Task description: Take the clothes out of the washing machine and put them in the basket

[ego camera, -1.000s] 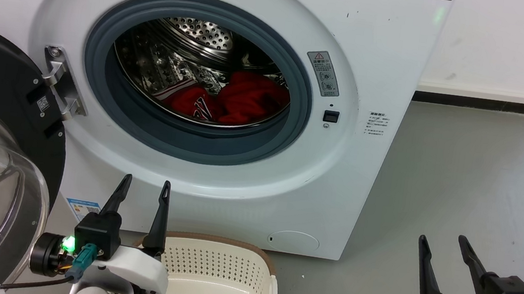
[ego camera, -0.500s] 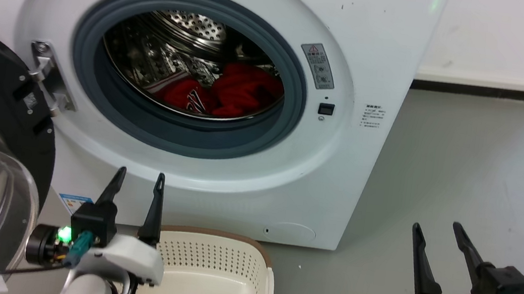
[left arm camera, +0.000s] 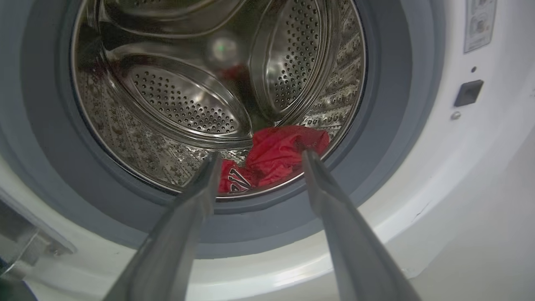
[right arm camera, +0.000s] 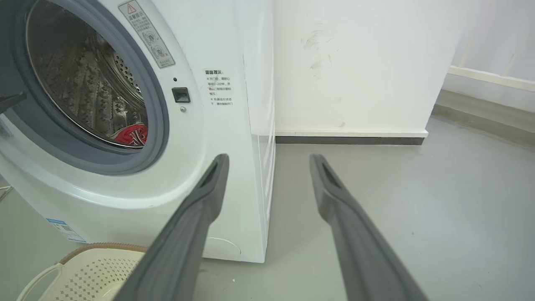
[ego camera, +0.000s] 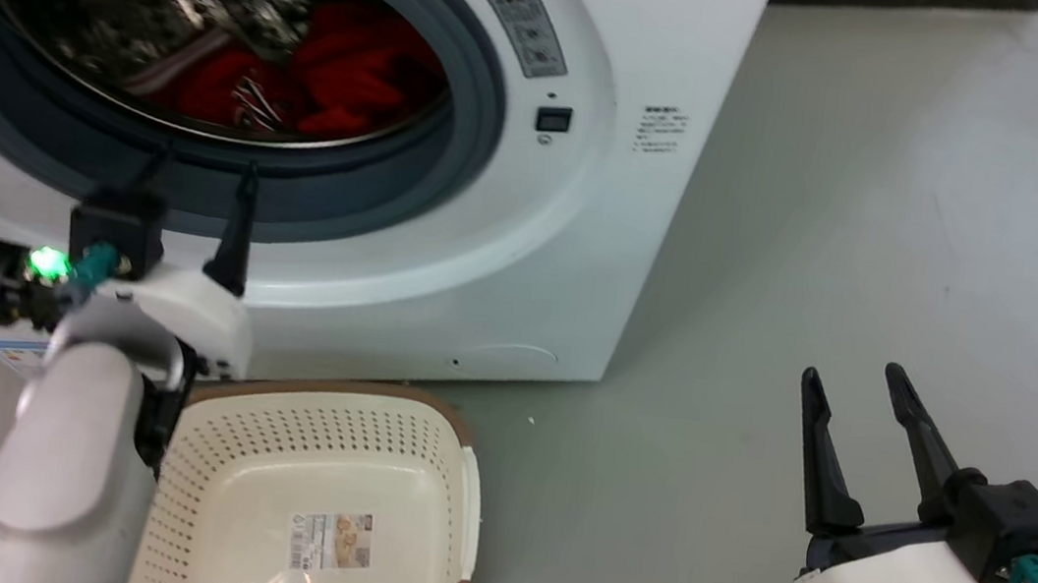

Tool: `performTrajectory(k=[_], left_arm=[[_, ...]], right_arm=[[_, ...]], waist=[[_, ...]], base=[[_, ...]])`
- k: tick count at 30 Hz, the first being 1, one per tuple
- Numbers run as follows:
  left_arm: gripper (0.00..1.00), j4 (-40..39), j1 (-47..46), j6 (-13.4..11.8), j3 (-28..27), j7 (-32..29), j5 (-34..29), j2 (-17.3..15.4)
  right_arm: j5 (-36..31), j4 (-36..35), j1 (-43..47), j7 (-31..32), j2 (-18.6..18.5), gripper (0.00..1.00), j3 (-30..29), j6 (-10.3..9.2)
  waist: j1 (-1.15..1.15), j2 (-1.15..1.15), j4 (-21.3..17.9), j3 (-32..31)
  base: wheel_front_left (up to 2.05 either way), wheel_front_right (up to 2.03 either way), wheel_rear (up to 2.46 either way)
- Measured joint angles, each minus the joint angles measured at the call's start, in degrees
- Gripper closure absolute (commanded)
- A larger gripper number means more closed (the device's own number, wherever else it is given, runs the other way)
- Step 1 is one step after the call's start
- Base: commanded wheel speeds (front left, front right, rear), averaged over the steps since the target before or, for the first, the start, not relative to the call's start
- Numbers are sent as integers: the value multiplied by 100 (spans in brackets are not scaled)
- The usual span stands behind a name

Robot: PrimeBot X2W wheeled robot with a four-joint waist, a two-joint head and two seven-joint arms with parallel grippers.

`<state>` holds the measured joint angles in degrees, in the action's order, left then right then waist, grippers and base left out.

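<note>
The left pincer (ego camera: 201,178) hung in front of the grey rubber rim (ego camera: 456,155) of the washing machine (ego camera: 573,259), at about 6 o'clock of the porthole, with its fingers wide apart and nothing between them. The clothes (ego camera: 338,71) lay low in the drum (left arm camera: 184,104), toward 5 o'clock. To do the reach well, I think the pincer should pass above the rim, go down on the highest red fold and close on a thick bunch (a thin edge may slip). The basket (ego camera: 426,406) waited empty on the floor (ego camera: 889,179) at 6 o'clock below the machine. The right pincer (ego camera: 852,382) was also wide and empty, at 4 o'clock. A warning sticker (ego camera: 524,25) with a red triangle sat at 2 o'clock; its text, the printed lines (ego camera: 658,130) beside it and the basket's label (ego camera: 330,539) were too small to read.
</note>
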<state>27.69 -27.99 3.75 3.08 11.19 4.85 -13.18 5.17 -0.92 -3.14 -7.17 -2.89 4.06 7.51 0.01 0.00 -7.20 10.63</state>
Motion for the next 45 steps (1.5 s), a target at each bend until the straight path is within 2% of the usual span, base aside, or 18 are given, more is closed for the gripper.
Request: performTrajectory(k=[9, 24, 41, 45], left_arm=[[0, 859, -1262, 282, 267, -582, -54, -621], [0, 1925, -3265, 366, 666, -1534, 52, -1756], [0, 2118, -5098, 375, 1717, -3133, 448, -2955], [0, 2121, -5296, 375, 1963, -3780, 579, -3008]], right_arm=[[248, 122, -298, -324, -1, 0, 281, 0], [806, 569, -821, -730, -3, 0, 861, 0], [1376, 442, -1080, -790, -4, 0, 1414, 0], [1397, 414, -1077, -790, -4, 0, 1418, 0]], waist=[[0, 0, -510, 723], [1, 0, -1498, 1949], [0, 0, -2372, 3086], [0, 0, -2482, 3281]], base=[[0, 0, 0], [0, 0, 0], [0, 0, 0], [0, 0, 0]])
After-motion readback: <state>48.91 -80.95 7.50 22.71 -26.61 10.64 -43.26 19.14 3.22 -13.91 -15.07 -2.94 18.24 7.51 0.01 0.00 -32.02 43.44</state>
